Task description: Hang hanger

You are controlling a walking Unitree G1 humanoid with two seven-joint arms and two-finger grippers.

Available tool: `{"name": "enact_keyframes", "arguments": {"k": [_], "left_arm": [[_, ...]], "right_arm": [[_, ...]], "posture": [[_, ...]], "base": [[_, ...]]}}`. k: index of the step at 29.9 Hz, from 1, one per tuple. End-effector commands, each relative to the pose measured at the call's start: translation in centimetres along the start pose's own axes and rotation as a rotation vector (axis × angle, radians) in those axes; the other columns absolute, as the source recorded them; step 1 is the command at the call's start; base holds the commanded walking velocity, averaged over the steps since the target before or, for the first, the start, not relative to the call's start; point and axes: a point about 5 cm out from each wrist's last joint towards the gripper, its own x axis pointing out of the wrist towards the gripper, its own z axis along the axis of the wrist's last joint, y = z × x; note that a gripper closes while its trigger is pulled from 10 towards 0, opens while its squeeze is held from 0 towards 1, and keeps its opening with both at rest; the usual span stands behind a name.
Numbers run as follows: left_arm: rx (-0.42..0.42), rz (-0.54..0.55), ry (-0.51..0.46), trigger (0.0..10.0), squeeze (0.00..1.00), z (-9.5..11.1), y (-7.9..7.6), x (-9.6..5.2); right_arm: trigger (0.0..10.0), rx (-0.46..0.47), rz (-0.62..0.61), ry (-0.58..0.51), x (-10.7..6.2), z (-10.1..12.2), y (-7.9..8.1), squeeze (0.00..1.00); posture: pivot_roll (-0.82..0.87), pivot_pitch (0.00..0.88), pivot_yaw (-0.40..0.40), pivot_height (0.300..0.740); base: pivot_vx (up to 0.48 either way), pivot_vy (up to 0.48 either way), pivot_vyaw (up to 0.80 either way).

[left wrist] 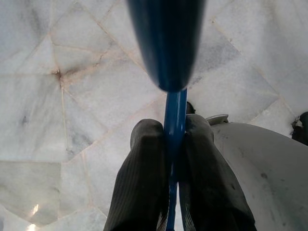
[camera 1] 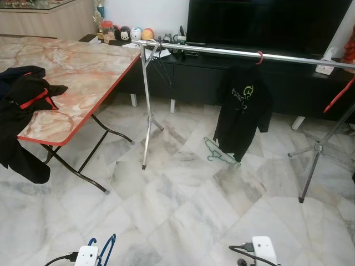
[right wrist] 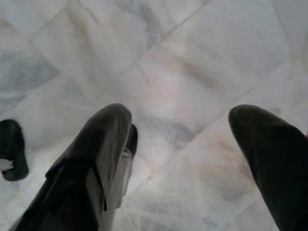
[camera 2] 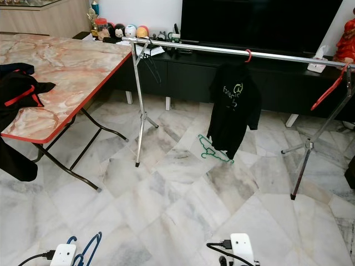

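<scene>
Floor (camera 1: 183, 210): polished grey-white marble, glossy. Rail (camera 1: 222, 52): shiny bare metal. Blue hanger (left wrist: 174, 120): smooth glossy plastic. Tabletop (camera 1: 77, 72): marble-look, smooth. T-shirt (camera 1: 242, 111): matt black cloth.

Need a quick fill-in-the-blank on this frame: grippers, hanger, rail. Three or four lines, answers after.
1. The left gripper has its fingers closed on a hanger whose colour is ____.
2. The right gripper holds nothing and its fingers are ____.
3. The black T-shirt hangs from the silver rail on a hanger coloured ____.
4. The green hanger lies on the ____.

Missing words: blue; open; red; floor
</scene>
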Motion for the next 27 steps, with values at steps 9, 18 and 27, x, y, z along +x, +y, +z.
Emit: {"name": "enact_keyframes", "arguments": {"k": [9,18,27], "left_arm": [[-0.008,0.005,0.038,10.0,0.0,-0.8,1.1,-0.2],[-0.01,-0.002,0.07,10.0,0.0,-1.7,1.0,-0.3],[-0.021,-0.024,0.062,10.0,0.0,-1.1,-0.3,-0.1]], "right_arm": [[10.0,0.017,0.007,0.074,-0.3,-2.6,0.6,0.0],[10.0,0.005,-0.004,0.092,-0.5,-3.5,-0.4,0.0],[10.0,-0.016,0.022,0.099,-0.5,-3.7,0.6,0.0]], "posture": [[-0.03,0.0,-0.044,0.74],[-0.03,0.0,-0.051,0.74],[-0.03,0.0,-0.063,0.74]], "base": [[0.265,0.0,-0.26],[0.308,0.0,-0.57],[0.329,0.0,0.0]]}}
